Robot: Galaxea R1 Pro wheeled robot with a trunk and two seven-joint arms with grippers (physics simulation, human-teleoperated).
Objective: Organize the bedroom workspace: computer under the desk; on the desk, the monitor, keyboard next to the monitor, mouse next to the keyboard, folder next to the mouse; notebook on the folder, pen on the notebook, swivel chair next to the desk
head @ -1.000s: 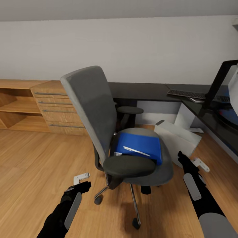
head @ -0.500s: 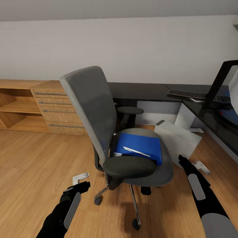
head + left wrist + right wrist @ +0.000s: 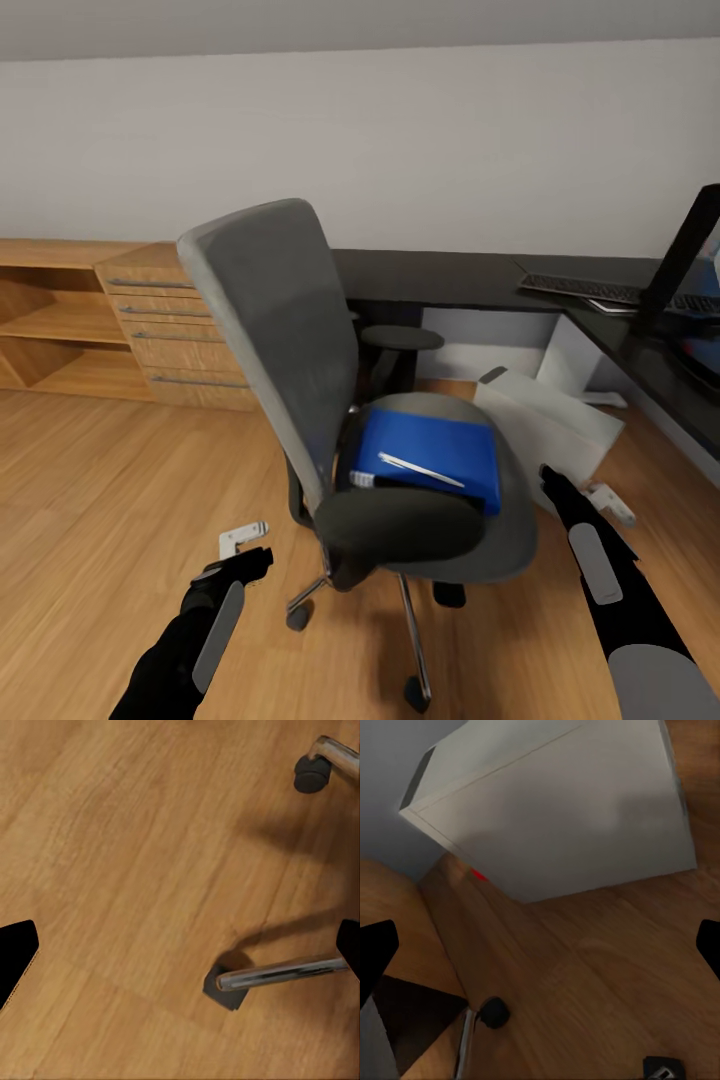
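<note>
Drawer unit [image 3: 180, 335]: standing against the wall at far left, touching the desk's end.
Left gripper [image 3: 243, 541]: hanging low over the wood floor [image 3: 100, 500], fingers spread wide, holding nothing.
Swivel chair [image 3: 290, 360]: sitting in the middle, side turned toward the camera.
Folder [image 3: 440, 450]: lying flat on the chair seat.
Pen [image 3: 420, 470]: resting on top of the folder.
Desk [image 3: 450, 272]: running along the wall behind the chair.
Computer [image 3: 550, 420]: lying on the floor beside the desk.
Right gripper [image 3: 604, 500]: hovering near the computer, fingers wide, empty.
Keyboard [image 3: 590, 290]: lying on the desk top.
Monitor [image 3: 690, 255]: standing at the right edge.
</note>
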